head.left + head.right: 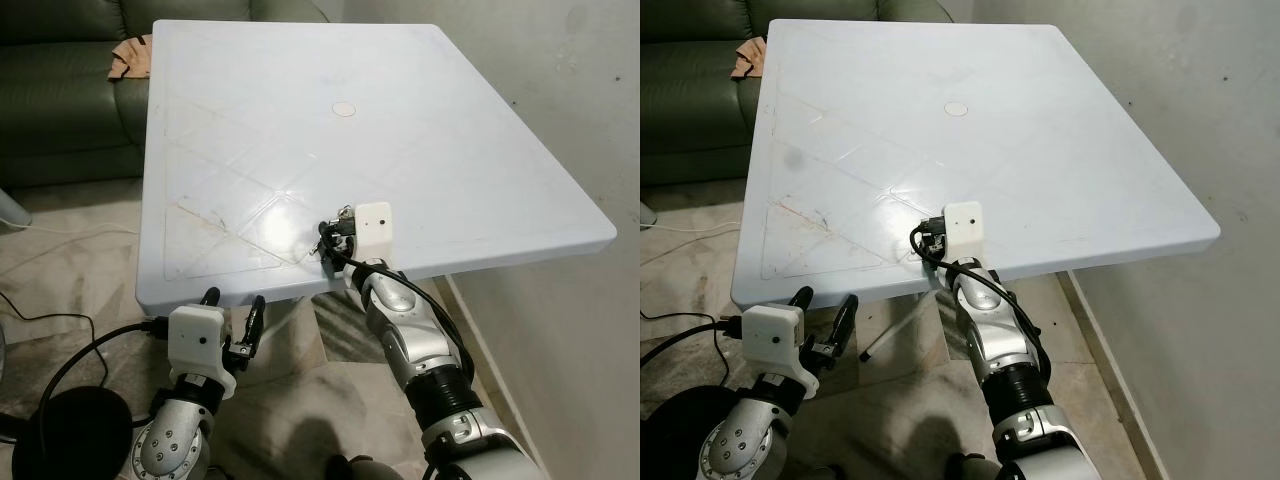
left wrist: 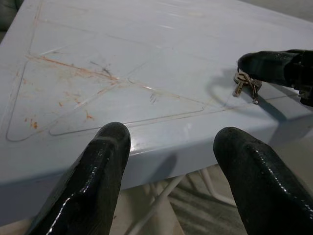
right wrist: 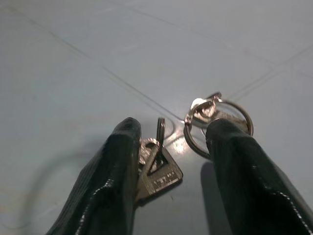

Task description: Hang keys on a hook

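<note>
Right wrist view puts me low over the table (image 3: 58, 58), looking along my 2 black fingers (image 3: 105, 186) at the keys (image 3: 161, 171). My right claw (image 3: 168, 147) is spread, with a gap between the fingers, and the keys lie flat on the table in that gap. A triangular-headed key touches the inside of 1 finger. A silver ring (image 3: 217, 117) lies just beside the tip of the other finger, partly hidden behind it. I am not pinching anything; the bunch rests on the table.

From the head, my right arm (image 1: 415, 340) reaches up from below the near edge of the table, and the claw sits on the table top close to that edge, a little left of its middle. The keys (image 1: 335, 232) show there as small silver glints at the claw's tip.

My left claw (image 1: 233, 318) hangs just outside the near edge of the table, off to the left, fingers spread and holding nothing. Its wrist camera looks over the edge at orange-brown stains (image 2: 73, 73) on the table, and at the keys (image 2: 246, 84) farther along, beside the tip of my right finger (image 2: 269, 66).

A green sofa (image 1: 60, 90) stands beyond the table's far left corner.
</note>
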